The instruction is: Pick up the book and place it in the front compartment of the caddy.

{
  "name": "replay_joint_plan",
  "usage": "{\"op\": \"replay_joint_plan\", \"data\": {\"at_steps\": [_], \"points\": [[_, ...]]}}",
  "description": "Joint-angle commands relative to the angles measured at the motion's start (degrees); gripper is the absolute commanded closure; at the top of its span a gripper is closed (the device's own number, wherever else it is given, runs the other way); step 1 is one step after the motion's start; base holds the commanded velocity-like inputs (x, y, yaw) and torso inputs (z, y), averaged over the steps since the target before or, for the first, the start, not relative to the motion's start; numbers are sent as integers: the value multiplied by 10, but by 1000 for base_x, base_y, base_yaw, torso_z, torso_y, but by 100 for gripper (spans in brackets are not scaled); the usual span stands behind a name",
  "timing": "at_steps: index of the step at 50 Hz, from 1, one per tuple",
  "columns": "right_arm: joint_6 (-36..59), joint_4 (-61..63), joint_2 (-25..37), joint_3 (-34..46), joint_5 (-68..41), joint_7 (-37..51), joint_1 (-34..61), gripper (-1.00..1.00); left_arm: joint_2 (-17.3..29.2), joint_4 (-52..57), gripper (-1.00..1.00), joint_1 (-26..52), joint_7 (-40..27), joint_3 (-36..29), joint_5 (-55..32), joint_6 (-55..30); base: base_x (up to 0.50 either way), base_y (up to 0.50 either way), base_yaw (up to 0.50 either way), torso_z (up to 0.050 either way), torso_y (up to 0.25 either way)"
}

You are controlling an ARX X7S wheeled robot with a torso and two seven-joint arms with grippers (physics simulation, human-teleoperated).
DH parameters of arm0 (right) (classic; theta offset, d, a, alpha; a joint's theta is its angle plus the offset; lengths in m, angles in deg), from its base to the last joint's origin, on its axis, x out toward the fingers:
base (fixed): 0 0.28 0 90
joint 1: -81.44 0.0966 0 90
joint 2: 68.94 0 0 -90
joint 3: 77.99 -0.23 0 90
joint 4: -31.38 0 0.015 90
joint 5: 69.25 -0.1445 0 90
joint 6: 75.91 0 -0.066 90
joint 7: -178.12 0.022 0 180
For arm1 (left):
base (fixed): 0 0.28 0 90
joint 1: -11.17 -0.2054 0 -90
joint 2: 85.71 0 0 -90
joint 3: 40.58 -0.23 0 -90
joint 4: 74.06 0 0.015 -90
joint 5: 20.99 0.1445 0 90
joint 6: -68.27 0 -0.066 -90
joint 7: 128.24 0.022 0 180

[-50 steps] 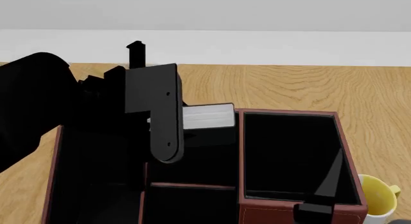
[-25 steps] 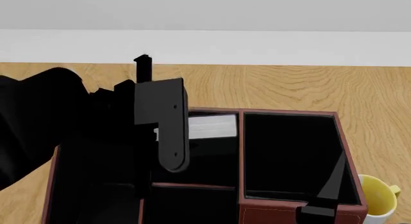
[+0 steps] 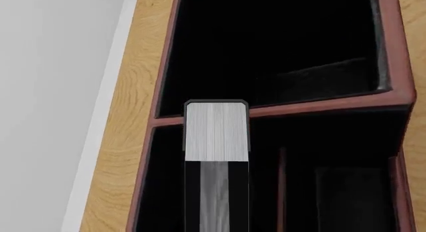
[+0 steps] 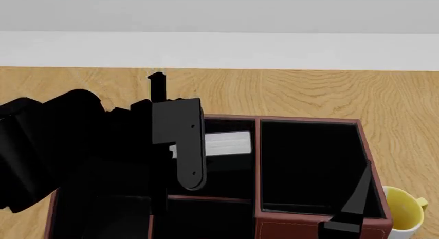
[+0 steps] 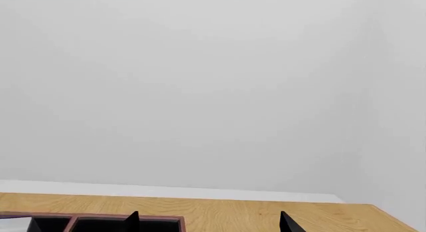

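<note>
Wooden tabletop (image 4: 309, 95): our left gripper (image 4: 188, 146), clamped on the thin black white-edged book (image 4: 226, 144), has sunk lower into the reddish-brown leather-look caddy's (image 4: 309, 228) middle column, so release looks near. Right gripper (image 5: 207, 223) open, idle.

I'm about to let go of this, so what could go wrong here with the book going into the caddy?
1. The book hangs in the left claw close to the far wall of the caddy; it could catch the rim.
2. The crossbar is near; a tilt could tip the book into the wrong cell.
</note>
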Motion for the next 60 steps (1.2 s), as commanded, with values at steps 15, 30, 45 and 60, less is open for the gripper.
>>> {"op": "replay_joint_plan", "data": {"at_steps": [15,30,45,60], "points": [[-4,1,6,0,-3,3,1,-100,-29,-97,100,-24,-21,3,26,61,1,0,0,0,1],[5,5,9,1,-15,4,18,-100,-31,-105,100,-30,-24,-6,40,74,1,-1,-2,0,0],[0,5,6,6,-7,5,13,-100,-10,-46,-100,-15,-36,-2,34,37,0,0,0,0,0],[-1,8,8,10,-6,8,14,-100,50,119,-100,-11,-104,69,-30,-31,0,0,0,0,0]]}}
